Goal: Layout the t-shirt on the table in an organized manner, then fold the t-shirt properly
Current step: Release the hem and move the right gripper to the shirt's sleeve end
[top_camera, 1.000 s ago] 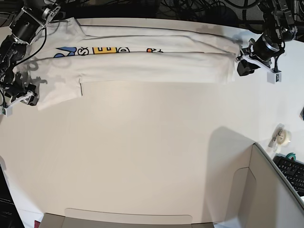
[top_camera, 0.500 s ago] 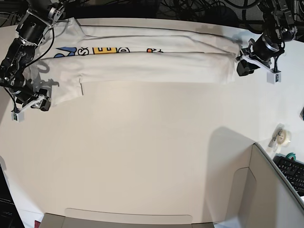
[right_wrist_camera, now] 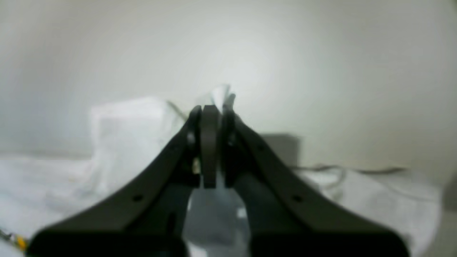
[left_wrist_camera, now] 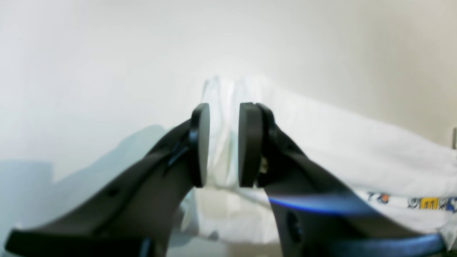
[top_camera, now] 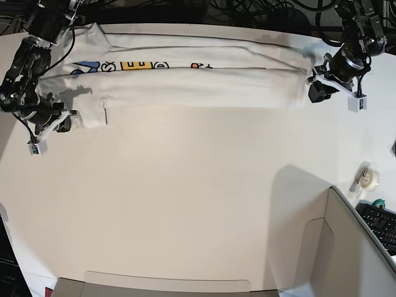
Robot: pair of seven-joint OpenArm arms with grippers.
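The white t-shirt (top_camera: 198, 86) lies as a long folded band along the far edge of the table (top_camera: 185, 198), with a strip of blue, yellow and orange print showing. My right gripper (top_camera: 65, 120) is shut on the sleeve edge at the band's left end; in the right wrist view (right_wrist_camera: 210, 110) a bit of white cloth (right_wrist_camera: 125, 128) pokes past the closed tips. My left gripper (top_camera: 312, 86) is at the band's right end. In the left wrist view (left_wrist_camera: 223, 110) bunched shirt cloth (left_wrist_camera: 339, 142) fills the narrow gap between the pads and peaks above them.
A tape roll (top_camera: 369, 178) and a black keyboard (top_camera: 380, 226) sit at the right edge. A grey-beige partition panel (top_camera: 346, 247) stands at the front right. Dark cables (top_camera: 247, 9) run behind the table's far edge.
My right gripper has moved right and toward the shirt, drawing the hanging sleeve inward so it looks shorter. My left gripper has barely moved.
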